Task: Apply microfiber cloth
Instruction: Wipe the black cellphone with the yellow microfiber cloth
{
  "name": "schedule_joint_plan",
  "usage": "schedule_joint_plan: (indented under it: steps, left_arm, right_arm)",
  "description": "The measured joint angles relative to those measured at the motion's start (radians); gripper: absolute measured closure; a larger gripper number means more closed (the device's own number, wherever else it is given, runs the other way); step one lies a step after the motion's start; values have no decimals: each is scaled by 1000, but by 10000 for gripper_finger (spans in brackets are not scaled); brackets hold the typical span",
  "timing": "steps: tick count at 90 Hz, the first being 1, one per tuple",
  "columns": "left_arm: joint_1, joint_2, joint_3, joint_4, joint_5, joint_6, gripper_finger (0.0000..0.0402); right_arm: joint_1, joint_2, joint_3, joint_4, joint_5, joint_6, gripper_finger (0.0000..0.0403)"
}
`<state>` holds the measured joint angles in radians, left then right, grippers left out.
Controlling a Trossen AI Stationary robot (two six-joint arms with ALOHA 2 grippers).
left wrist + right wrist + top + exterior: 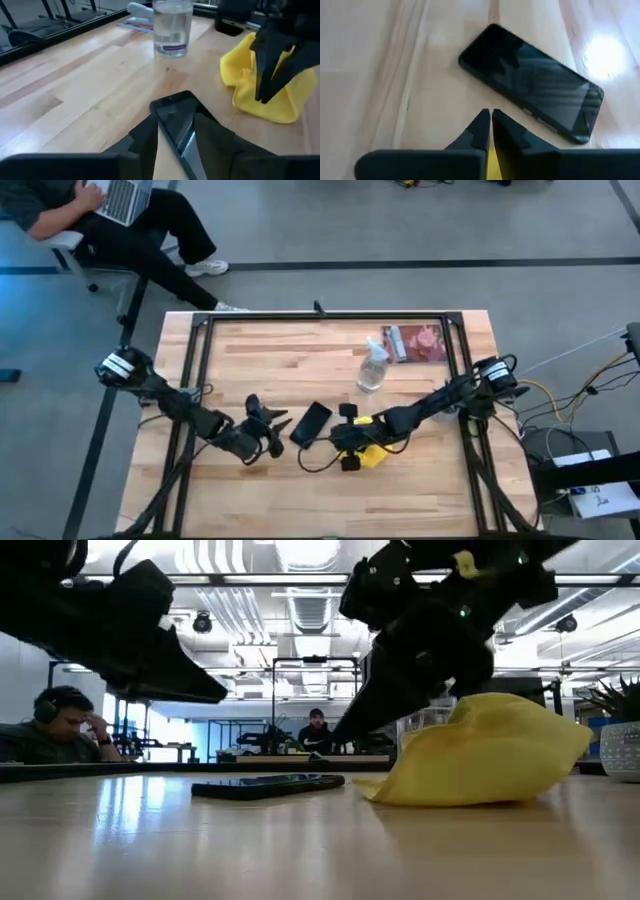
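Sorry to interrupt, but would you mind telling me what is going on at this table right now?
The right tool has its fingers shut on nothing above the yellow microfiber cloth, which lies bunched on the wooden table just beside a black phone lying flat. The left tool is open, on the phone's other side. A clear spray bottle stands further back, untouched.

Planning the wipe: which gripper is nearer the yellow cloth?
Right. The right gripper is shut but empty over the microfiber cloth; the left gripper hovers open beyond the phone.
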<state>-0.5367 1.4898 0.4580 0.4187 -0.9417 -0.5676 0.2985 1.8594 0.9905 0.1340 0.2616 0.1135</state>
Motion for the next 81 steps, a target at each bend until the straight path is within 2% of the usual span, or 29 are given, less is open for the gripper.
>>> schedule_joint_plan:
  steps: [15, 23, 37, 81]
  left_arm:
    - [-4, 47, 0, -2, 80, -49, 303]
    - [-8, 58, 0, -1, 147, -68, 303]
    - [-15, 81, 0, -6, 199, -84, 303]
    - [-20, 218, 3, 10, 193, -204, 303]
  right_arm:
    - [16, 21, -16, -21, 1, -1, 402]
    - [30, -11, -16, -76, 2, -1, 403]
    - [34, -40, -16, -214, 25, 56, 403]
    - [35, -32, -46, -251, 30, 124, 403]
